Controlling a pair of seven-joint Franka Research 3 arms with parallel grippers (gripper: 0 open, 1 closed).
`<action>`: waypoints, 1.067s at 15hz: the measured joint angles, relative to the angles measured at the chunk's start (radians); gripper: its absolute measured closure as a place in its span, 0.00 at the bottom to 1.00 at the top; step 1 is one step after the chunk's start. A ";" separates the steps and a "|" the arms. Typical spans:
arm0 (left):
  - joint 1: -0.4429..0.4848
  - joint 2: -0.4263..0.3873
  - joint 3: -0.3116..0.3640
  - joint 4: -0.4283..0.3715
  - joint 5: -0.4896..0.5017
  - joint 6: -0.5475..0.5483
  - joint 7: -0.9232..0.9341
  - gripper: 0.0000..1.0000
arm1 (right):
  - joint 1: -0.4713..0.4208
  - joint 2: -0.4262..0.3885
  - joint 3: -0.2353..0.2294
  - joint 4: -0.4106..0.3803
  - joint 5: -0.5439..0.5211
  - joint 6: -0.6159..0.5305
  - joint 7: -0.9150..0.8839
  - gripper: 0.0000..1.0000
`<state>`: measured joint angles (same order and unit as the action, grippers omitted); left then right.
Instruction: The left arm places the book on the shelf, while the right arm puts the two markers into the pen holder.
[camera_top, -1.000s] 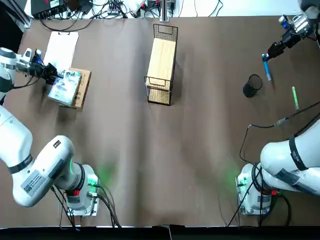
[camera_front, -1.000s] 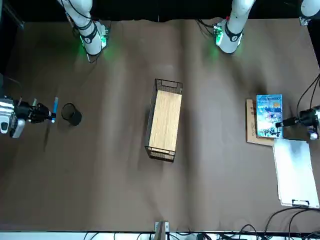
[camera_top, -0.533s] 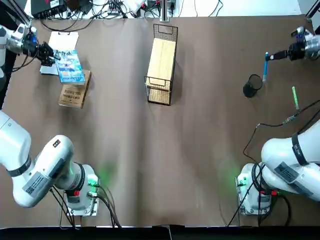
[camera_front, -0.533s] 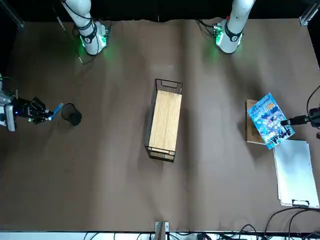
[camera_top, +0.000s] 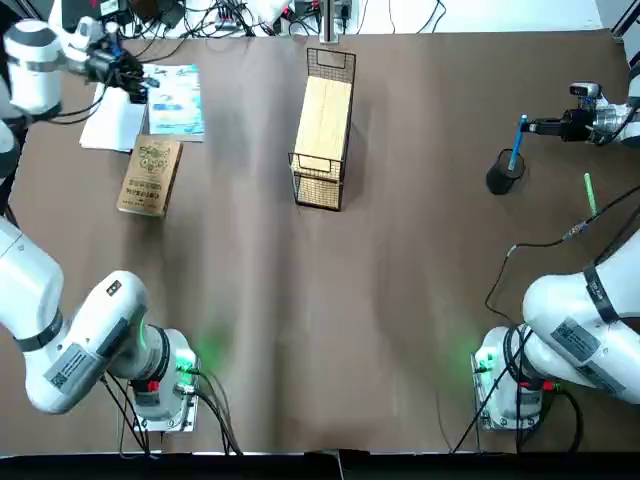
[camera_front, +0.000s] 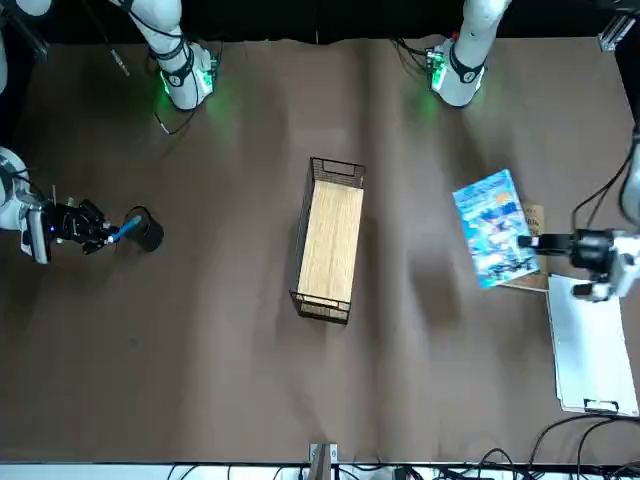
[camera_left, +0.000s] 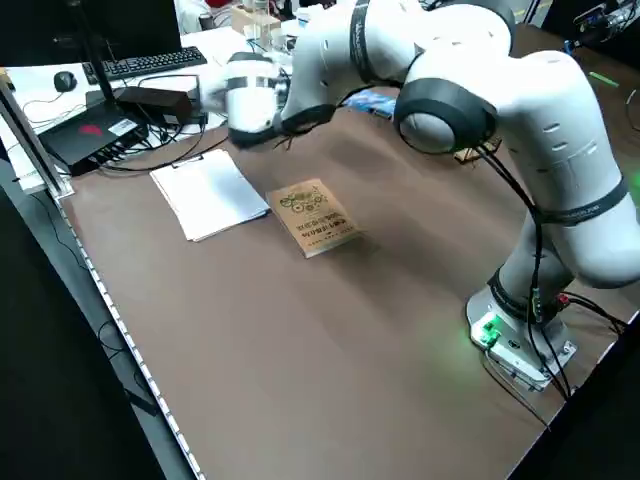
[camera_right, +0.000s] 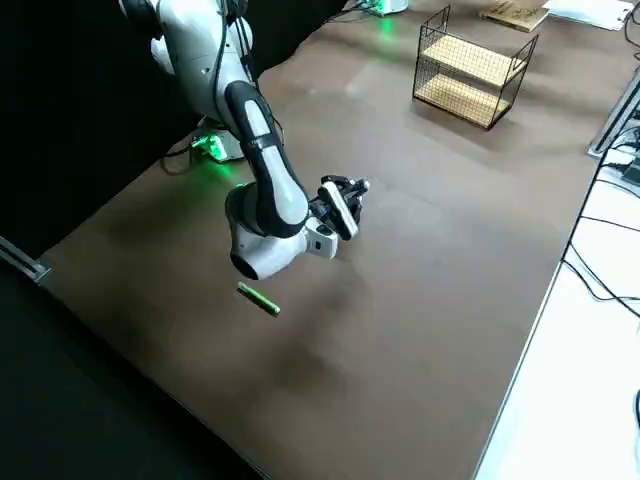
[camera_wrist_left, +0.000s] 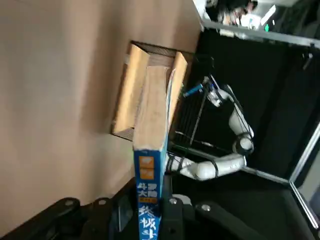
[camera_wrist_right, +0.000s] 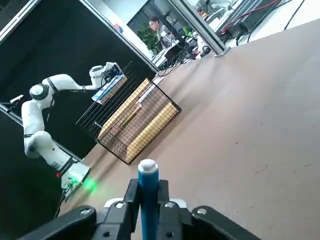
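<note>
My left gripper (camera_top: 143, 80) is shut on the edge of the light-blue book (camera_top: 175, 98), held off the table at the far left, left of the shelf (camera_top: 325, 125). The left wrist view shows the book's spine (camera_wrist_left: 148, 200) pointing away from the shelf (camera_wrist_left: 150, 95). At the far right my right gripper (camera_top: 530, 127) is shut on the blue marker (camera_top: 517, 143), which tilts down over the pen holder (camera_top: 500, 176). The green marker (camera_top: 590, 193) lies on the table right of the cup. In the front view the book (camera_front: 492, 228) hangs tilted above the table.
A tan book (camera_top: 150, 175) lies flat below the lifted book, next to a white clipboard (camera_top: 110, 122). Cables run along the far edge and beside the right arm's base.
The left gripper lifted the book off the tan book and carried it farther back and towards the shelf. The right gripper swung the blue marker in over the pen holder.
</note>
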<state>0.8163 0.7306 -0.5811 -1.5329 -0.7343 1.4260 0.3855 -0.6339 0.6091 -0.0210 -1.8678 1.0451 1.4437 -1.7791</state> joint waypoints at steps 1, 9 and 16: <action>-0.051 0.002 -0.002 0.000 -0.023 0.003 0.000 0.77 | -0.002 0.003 -0.001 0.000 0.000 0.000 -0.008 0.74; -0.385 0.002 -0.006 0.001 -0.154 0.184 0.000 0.77 | -0.013 0.002 -0.004 0.126 -0.028 -0.073 0.191 0.50; -0.545 0.007 -0.004 -0.003 -0.183 0.415 -0.001 0.77 | -0.014 -0.034 -0.007 0.371 -0.656 0.105 0.584 0.50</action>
<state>0.2710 0.7376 -0.5850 -1.5359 -0.9174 1.8410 0.3844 -0.6476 0.5748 -0.0280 -1.4969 0.3891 1.5485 -1.1951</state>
